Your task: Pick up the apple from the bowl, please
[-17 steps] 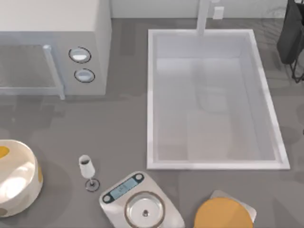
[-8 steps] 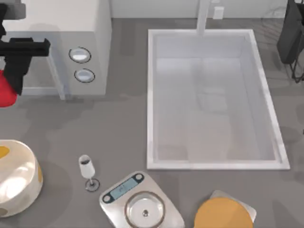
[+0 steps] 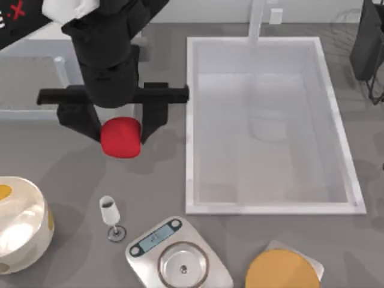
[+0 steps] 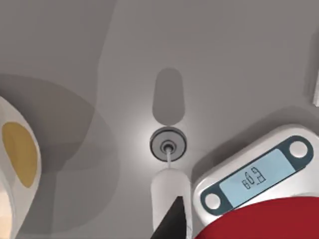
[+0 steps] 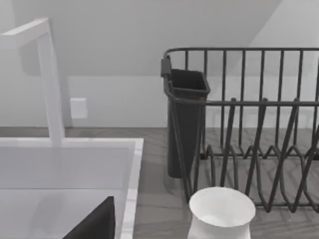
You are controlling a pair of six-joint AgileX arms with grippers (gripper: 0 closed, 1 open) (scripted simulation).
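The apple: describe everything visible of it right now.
The apple is a small, smooth, plain bright red rounded fruit with no stem or marking visible. It is out of the bowl and held above the grey counter, clamped between the two black fingers of the left end effector, which touch its sides. It lies between the microwave and the sink, up-table from the wine glass. In the left wrist view its red curve shows below the scale's display.

A: Even, soft light from above; the counter (image 3: 156,174) reads bright, no glare.

B: Pale shadows though: one pools beside the wine glass (image 3: 110,216) (sharper in the left wrist view). A glossy sheen sits on the bowl (image 3: 21,225).
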